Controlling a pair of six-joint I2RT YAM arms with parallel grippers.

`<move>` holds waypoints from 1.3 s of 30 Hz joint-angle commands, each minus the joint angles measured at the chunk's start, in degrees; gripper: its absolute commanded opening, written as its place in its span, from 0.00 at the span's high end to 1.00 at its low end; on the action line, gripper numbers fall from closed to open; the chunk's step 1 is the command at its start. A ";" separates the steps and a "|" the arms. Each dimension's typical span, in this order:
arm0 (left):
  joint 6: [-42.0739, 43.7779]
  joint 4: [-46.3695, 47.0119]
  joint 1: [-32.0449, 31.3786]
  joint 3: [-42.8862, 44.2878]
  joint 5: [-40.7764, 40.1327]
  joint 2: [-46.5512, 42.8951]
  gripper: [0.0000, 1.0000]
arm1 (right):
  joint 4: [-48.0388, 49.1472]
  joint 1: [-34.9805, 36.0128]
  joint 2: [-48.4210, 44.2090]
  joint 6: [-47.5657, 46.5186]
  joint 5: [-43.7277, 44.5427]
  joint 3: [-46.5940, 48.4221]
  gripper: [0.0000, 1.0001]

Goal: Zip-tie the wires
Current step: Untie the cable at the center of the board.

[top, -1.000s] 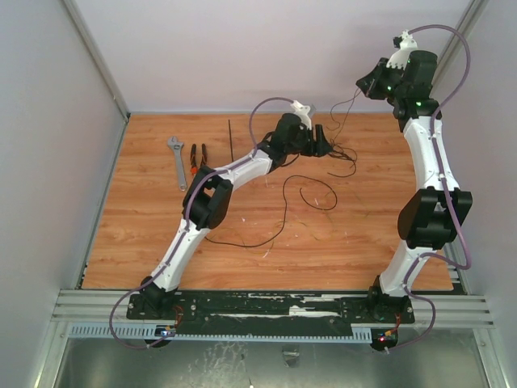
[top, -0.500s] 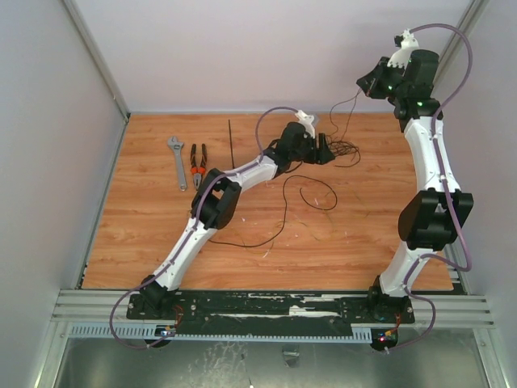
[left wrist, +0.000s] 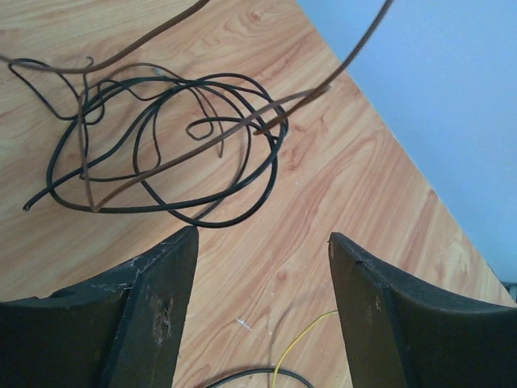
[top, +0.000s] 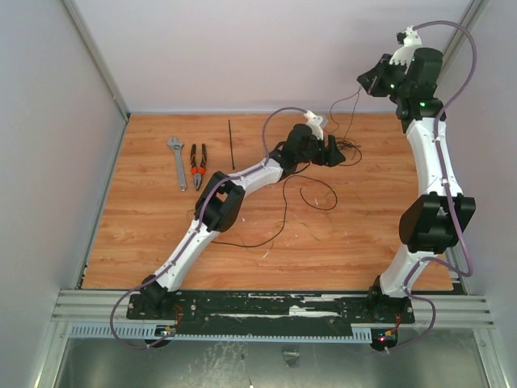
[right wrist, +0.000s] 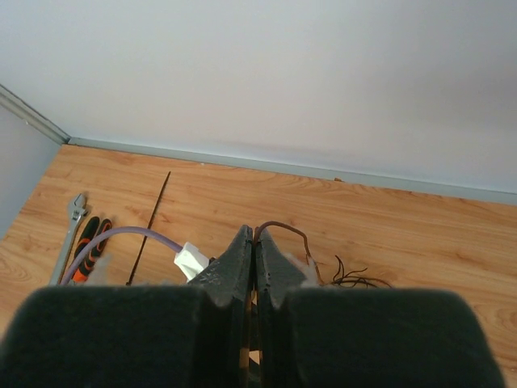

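The wires [left wrist: 170, 145] lie as a loose tangle of black and brown loops on the wooden table; in the top view the wires [top: 349, 152] sit at the back, right of centre. My left gripper [left wrist: 262, 242] is open just short of the tangle, low over the table; it also shows in the top view [top: 333, 152]. My right gripper [right wrist: 254, 234] is shut on a brown wire strand [right wrist: 283, 227] and is raised high by the back wall [top: 370, 81]. The strand hangs from it down to the tangle. The zip tie [top: 231, 144] lies straight at the back left and shows in the right wrist view [right wrist: 149, 226].
Orange-handled pliers [top: 197, 164] and a silver wrench [top: 178, 160] lie left of the zip tie. A long black wire loop [top: 284, 212] trails across the middle of the table. A thin yellow strand [left wrist: 299, 349] lies below my left fingers. Walls enclose the table.
My left arm has reached further right and slightly to the front, bringing its open gripper up to the tangle. My right gripper stays raised with the strand.
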 commanded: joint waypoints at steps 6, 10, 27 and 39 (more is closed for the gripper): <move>0.21 3.62 -0.83 2.42 -3.31 1.90 0.27 | 2.19 0.51 -4.30 1.42 -2.12 -2.11 1.00; 0.83 3.75 -0.80 2.19 -5.77 1.82 0.26 | 2.21 0.59 -5.55 0.99 -2.02 -3.05 1.00; 5.70 3.92 -0.82 -0.68 -8.71 -1.51 0.22 | 2.06 0.78 -6.23 0.70 -2.99 -3.49 1.00; 6.67 8.75 -0.91 -0.31 -12.89 -1.24 0.21 | 3.83 1.06 -8.38 2.32 -5.97 -4.93 1.00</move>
